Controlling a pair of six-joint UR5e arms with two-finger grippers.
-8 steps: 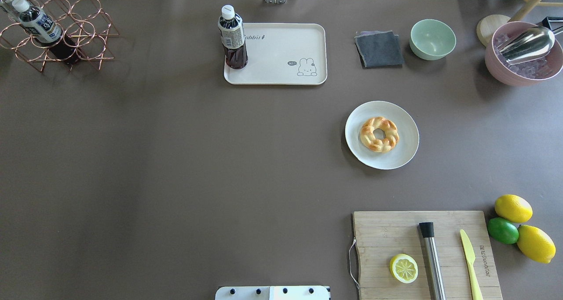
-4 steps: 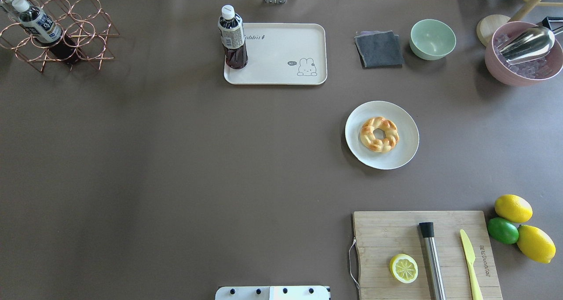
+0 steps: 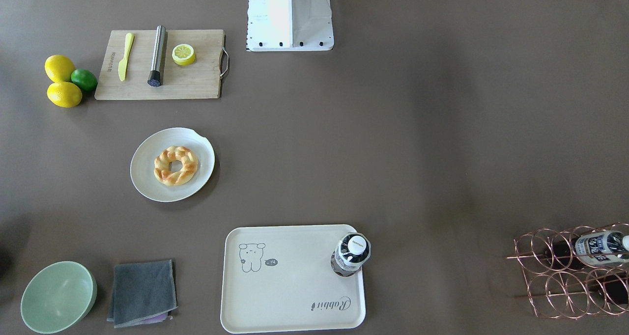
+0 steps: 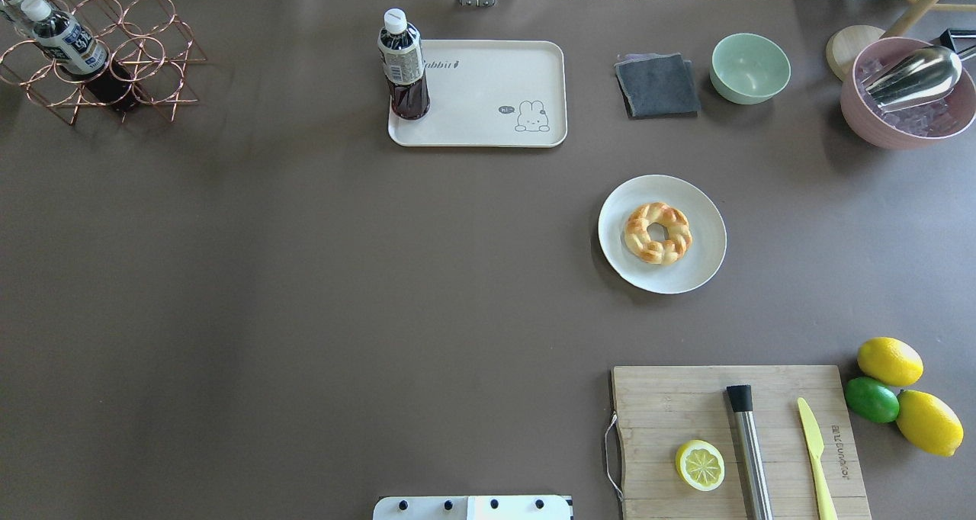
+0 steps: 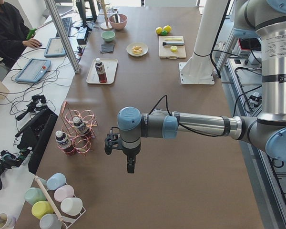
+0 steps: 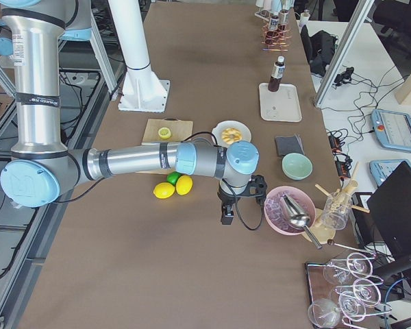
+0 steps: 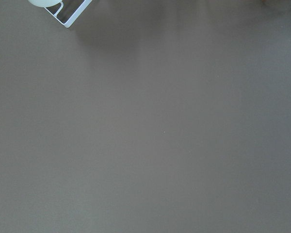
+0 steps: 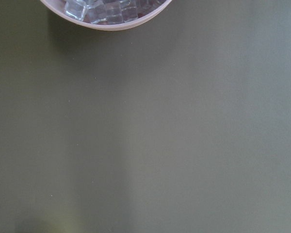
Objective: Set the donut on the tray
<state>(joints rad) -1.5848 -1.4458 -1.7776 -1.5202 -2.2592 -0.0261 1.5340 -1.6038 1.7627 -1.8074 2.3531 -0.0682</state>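
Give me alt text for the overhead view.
A braided donut sits on a round plate right of centre on a brown table; a cream tray at the far edge holds only an upright bottle. A cutting board lies near right.

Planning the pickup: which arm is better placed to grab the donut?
Likely right. The donut sits on the plate on the robot's right side; the right pincer hangs near the pink bowl there, the left pincer by the copper rack opposite.
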